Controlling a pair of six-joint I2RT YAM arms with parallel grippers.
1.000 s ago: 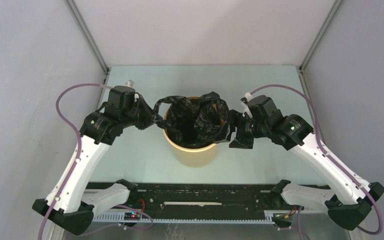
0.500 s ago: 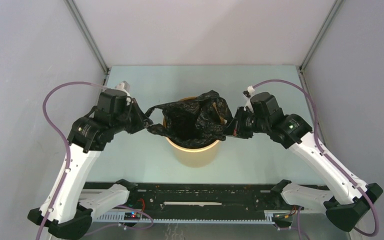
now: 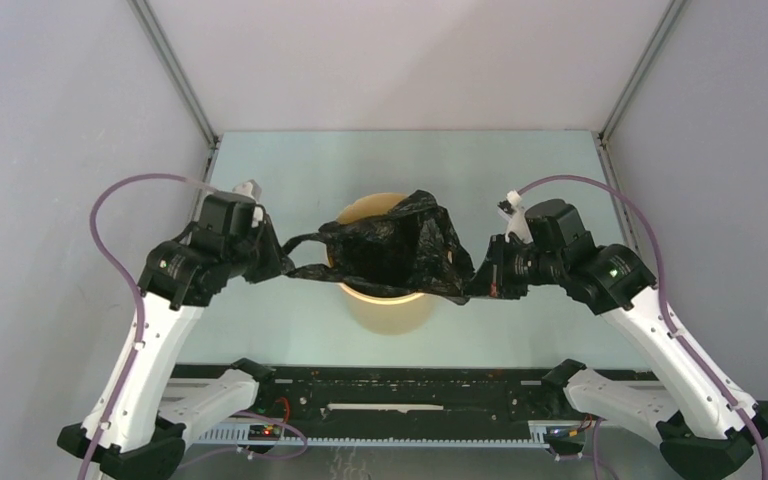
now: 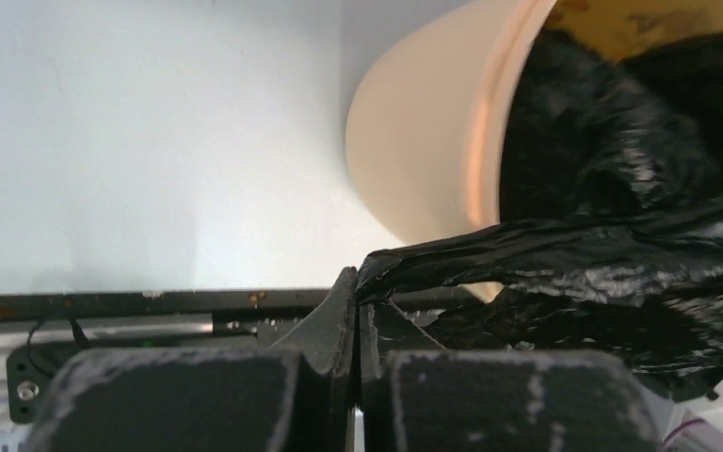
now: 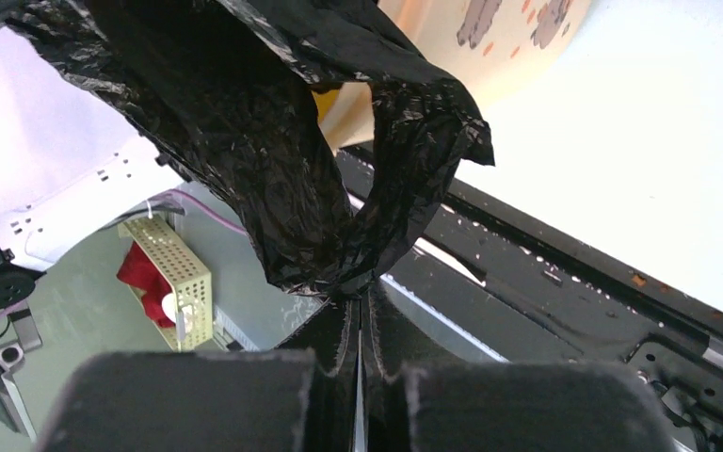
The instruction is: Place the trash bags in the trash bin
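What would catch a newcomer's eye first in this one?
A crinkled black trash bag hangs stretched over the mouth of the tan bin, at the middle of the table. The left end effector is shut on its left end, the right end effector on its right end.

A thin, glossy, crinkled black trash bag (image 3: pixel 400 245), pulled wide from left to right at the centre of the frame, drapes over and dips into the open mouth of an upright, round, cream-coloured trash bin (image 3: pixel 385 312).
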